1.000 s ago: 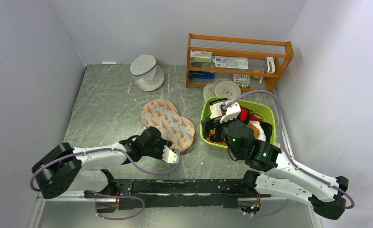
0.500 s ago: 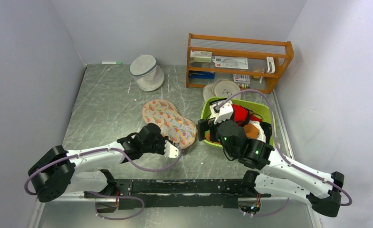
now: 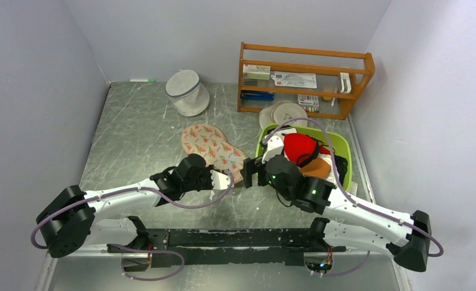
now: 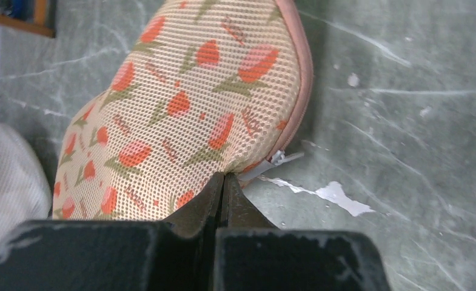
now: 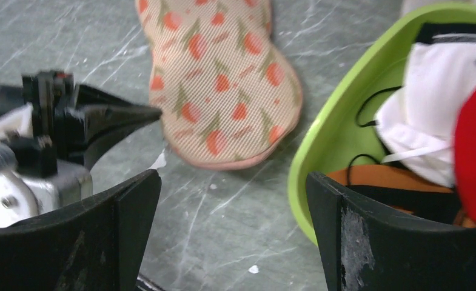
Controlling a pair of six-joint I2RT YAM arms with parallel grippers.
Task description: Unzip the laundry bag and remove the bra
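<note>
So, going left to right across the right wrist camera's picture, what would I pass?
Left end effector → laundry bag → green basket → white garment lying inside it.

dimpled mesh cloth on the laundry bag [image 4: 181,115], smooth glossy plastic bin [image 5: 338,139], matt veined table [image 4: 405,121], varnished wooden rack [image 3: 305,54].

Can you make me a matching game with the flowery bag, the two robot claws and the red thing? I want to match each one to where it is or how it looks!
Things:
1. laundry bag
2. left gripper
3. right gripper
4. red bra

Place or state:
A. open wide
B. in the green tub
C. lying flat on the table
D. shut

Pairs: 1-C, 2-D, 3-A, 4-B
</note>
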